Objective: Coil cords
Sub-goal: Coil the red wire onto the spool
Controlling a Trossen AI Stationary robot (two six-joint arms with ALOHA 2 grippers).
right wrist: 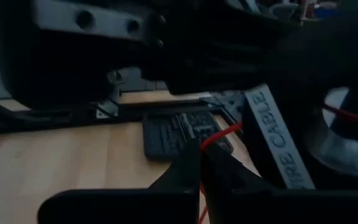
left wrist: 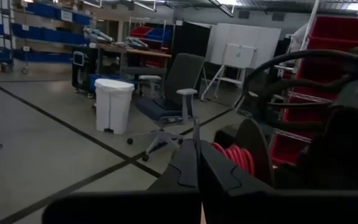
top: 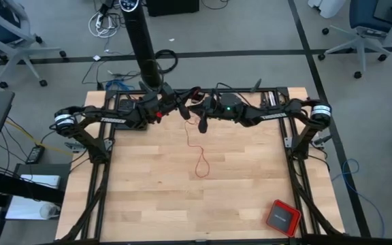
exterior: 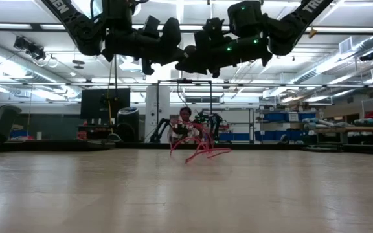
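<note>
A: From overhead, my counter (top: 182,197) is evenly lit; shadows beneath my arms are soft and faint.

B: And at counter height?

A: Strong backlight. The ceiling strip lights (exterior: 57,65) glare, so my arms read as near-black silhouettes, and the near counter surface is blurred.

B: Wrist cameras?

A: My left tool (left wrist: 199,168) is dark and out of focus, the room behind it sharp and bright. The right wrist view is dim, murky and soft throughout.

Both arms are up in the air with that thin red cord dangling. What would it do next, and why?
Probably wind another turn: the right gripper is shut on the red cord, raised beside the left gripper, also shut, near a red bundle. A long loop trails loose on the table, so plenty remains uncoiled.
</note>
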